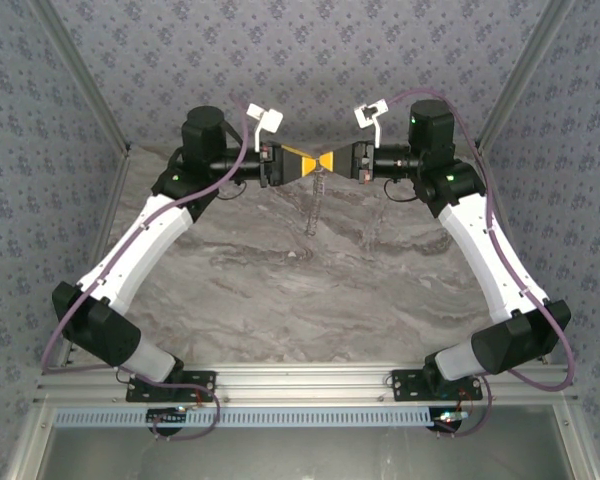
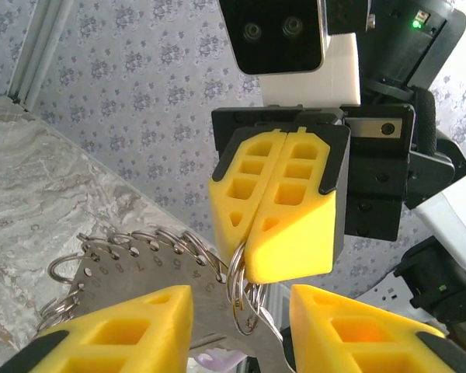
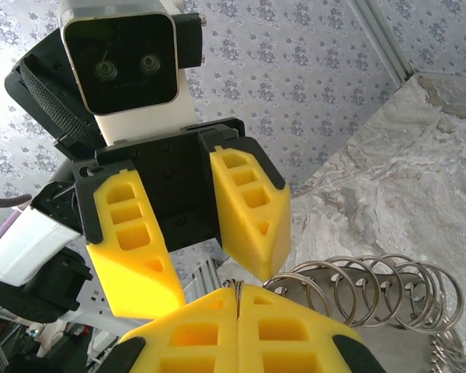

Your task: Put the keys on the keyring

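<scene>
Keyring hangs in the air above the table, pinched tight by the right claw. Left claw is closing, fingers still spread apart around it. Best to close slowly and not tug.

left tool: jaws apart | right tool: clamped on keyring

keyring | grey metal, rim fringed with small rings | hanging in mid-air
</scene>
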Robot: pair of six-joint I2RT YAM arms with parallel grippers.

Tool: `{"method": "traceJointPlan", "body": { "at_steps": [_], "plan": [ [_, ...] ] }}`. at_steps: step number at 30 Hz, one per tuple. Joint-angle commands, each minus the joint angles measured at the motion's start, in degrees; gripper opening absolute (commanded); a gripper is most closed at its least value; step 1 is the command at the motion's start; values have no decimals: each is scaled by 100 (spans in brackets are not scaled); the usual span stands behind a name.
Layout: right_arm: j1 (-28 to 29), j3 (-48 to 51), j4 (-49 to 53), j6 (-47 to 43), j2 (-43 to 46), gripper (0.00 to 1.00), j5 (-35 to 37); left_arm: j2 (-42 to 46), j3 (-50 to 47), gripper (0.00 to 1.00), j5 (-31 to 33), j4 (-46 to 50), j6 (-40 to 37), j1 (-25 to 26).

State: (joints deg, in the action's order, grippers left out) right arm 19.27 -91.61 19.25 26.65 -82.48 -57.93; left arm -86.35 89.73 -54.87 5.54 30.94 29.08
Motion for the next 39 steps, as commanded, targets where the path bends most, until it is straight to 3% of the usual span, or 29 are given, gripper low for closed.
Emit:
{"method": "traceJointPlan", "body": {
  "at_steps": [1, 15, 22, 27, 31, 33, 39],
  "plan": [
    [-2, -36, -159, 78, 162, 0, -115, 12, 198, 33, -221, -281, 23, 42],
    [-9, 47, -141, 68, 197, 0, -60, 89, 198, 12, -231, -333, 52, 200],
    [27, 65, -170, 77, 204, 0, -60, 47, 202, 12, -105, -351, 39, 276],
    [32, 74, -177, 94, 188, 0, -19, -11, 221, 0, 16, -378, 17, 310],
    [33, 65, -235, 130, 175, 0, -20, -8, 186, 0, 172, -430, -35, 335],
    [27, 58, -254, 139, 168, 0, -1, -33, 211, 8, 174, -431, -27, 335],
    [29, 47, -261, 147, 120, 0, -5, -123, 264, 13, 56, -527, 56, 366]
  ]
}}
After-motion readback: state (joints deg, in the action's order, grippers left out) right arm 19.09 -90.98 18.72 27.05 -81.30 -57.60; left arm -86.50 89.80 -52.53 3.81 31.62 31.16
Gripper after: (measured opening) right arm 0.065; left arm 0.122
